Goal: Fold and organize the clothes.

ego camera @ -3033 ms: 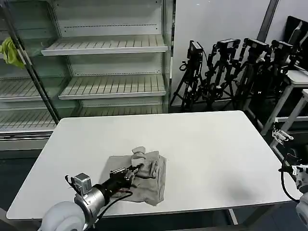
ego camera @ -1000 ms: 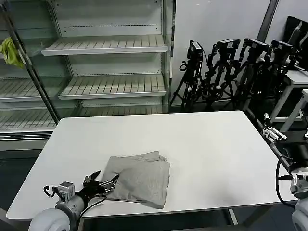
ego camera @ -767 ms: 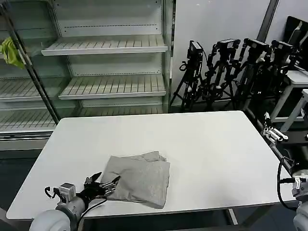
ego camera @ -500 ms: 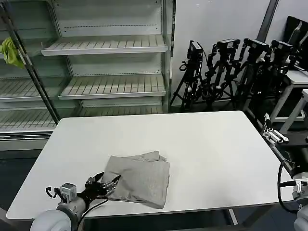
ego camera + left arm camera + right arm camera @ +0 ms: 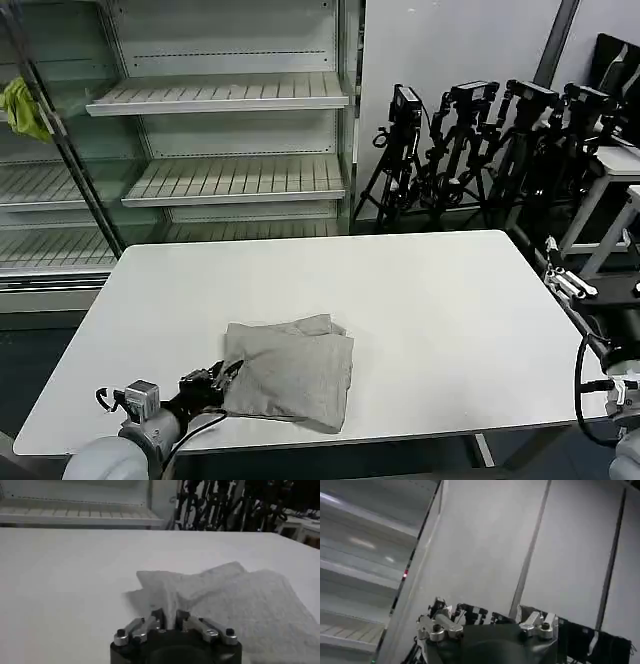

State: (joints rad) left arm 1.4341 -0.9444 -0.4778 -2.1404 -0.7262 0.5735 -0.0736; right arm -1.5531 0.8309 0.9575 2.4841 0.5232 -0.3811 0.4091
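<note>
Closed now from a spread stance, left gripper (image 5: 226, 378) pinching the middle of the left edge of soft, nubby grey shirt (image 5: 290, 371), folded rectangular near the smooth white table's (image 5: 440, 310) front edge. Parked off the right edge, right gripper (image 5: 562, 279), fingers splayed.

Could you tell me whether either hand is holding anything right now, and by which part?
The left hand is pinching the folded grey shirt at the middle of its left edge. The right hand is off the table's right edge, holding nothing.
</note>
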